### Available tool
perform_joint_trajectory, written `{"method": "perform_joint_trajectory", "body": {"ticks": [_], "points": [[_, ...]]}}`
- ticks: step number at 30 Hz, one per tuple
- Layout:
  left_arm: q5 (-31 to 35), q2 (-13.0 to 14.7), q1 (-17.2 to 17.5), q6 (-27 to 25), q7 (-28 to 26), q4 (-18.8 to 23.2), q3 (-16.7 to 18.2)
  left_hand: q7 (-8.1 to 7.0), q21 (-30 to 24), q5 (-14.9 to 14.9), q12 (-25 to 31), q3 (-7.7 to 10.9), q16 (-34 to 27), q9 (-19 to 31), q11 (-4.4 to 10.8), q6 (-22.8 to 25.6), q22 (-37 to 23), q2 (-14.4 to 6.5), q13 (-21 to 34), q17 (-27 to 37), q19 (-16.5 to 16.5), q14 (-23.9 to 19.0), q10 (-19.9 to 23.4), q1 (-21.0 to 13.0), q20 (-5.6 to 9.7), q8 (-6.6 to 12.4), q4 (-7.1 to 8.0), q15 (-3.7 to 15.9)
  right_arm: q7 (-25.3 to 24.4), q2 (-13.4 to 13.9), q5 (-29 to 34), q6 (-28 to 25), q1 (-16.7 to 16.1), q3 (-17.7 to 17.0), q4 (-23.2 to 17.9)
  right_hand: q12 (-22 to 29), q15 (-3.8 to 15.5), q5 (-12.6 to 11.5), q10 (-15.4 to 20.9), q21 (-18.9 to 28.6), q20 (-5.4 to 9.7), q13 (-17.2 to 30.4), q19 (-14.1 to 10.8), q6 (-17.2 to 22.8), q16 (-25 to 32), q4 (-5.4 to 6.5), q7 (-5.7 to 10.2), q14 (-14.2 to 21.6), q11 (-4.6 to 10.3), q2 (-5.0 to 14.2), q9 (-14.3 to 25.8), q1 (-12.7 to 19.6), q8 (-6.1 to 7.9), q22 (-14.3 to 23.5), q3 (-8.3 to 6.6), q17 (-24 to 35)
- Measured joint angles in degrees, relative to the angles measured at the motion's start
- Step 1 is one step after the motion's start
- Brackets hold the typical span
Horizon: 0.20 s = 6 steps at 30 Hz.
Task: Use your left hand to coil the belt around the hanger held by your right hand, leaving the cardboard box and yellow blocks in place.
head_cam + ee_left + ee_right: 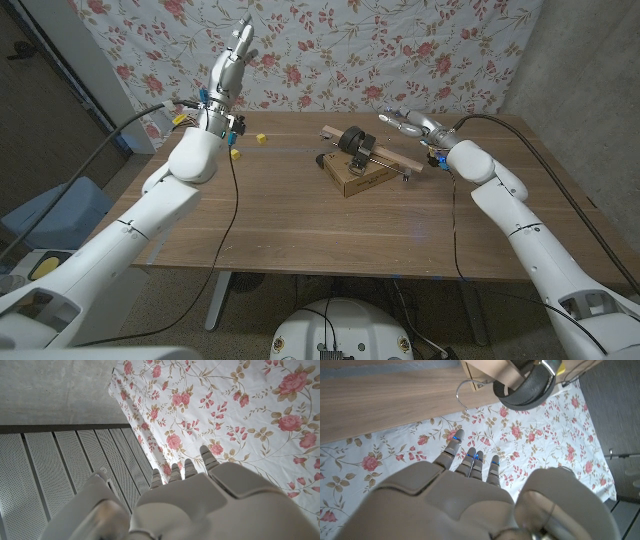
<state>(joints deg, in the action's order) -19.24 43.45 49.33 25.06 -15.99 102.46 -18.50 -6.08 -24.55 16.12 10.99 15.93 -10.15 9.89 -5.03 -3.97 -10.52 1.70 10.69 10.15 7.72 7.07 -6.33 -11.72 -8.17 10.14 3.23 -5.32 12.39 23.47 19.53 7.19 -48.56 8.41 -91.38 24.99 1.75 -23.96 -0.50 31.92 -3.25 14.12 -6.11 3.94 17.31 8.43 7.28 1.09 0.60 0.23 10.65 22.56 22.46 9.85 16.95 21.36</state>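
A dark belt (pixel 355 143) sits coiled around a wooden hanger (pixel 392 156) that lies across the cardboard box (pixel 358 181) at the middle of the table. My right hand (pixel 405 122) hovers just behind the hanger's right end with its fingers stretched out and holds nothing. In the right wrist view my right hand (pixel 470 495) points toward the belt coil (pixel 527 387) and the hanger's metal hook (pixel 461 391) without touching them. My left hand (pixel 232 65) is raised high over the table's far left, fingers up and apart. Two yellow blocks (pixel 261 139) (pixel 235 154) lie there.
A floral curtain (pixel 400 50) hangs behind the wooden table (pixel 300 230). In the left wrist view my left hand (pixel 190 500) points at that curtain (pixel 240 420) and a perforated panel (pixel 60 470). Cables run along both arms.
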Motion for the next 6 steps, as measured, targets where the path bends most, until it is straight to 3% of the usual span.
{"method": "perform_joint_trajectory", "body": {"ticks": [2,6], "points": [[-0.5,0.1,0.4,-0.1,0.3,0.1,0.1,0.17,0.0,0.0,0.0,0.00,0.0,0.0,-0.10,-0.2,0.0,0.0,0.0,0.0,0.5,0.0,-0.1,0.0,0.09,0.00,0.00,-0.01,-1.0,-0.6,-1.9,0.5,-0.3,-0.4,0.1,-0.7,0.22,-0.2,0.7,-1.6,0.03,-0.8,2.4,1.1,-0.8,-0.14,0.06,-0.3,0.22,0.64,-0.1,0.5,-0.45,0.0,-0.14,-1.2],[-1.3,0.1,1.3,-0.4,0.4,0.1,0.4,0.30,0.0,0.0,0.0,0.00,0.0,0.0,-0.10,-0.3,0.0,0.0,0.0,0.0,0.6,0.3,-0.1,0.0,-0.01,0.00,0.00,-0.32,-4.3,-2.0,-6.2,2.1,-0.8,-1.1,0.6,-2.9,0.10,-0.2,2.5,-6.9,-1.28,-2.8,10.0,3.9,-3.4,-0.31,0.84,-2.4,1.68,1.78,-0.3,0.4,-1.78,0.0,0.04,-4.9]]}}
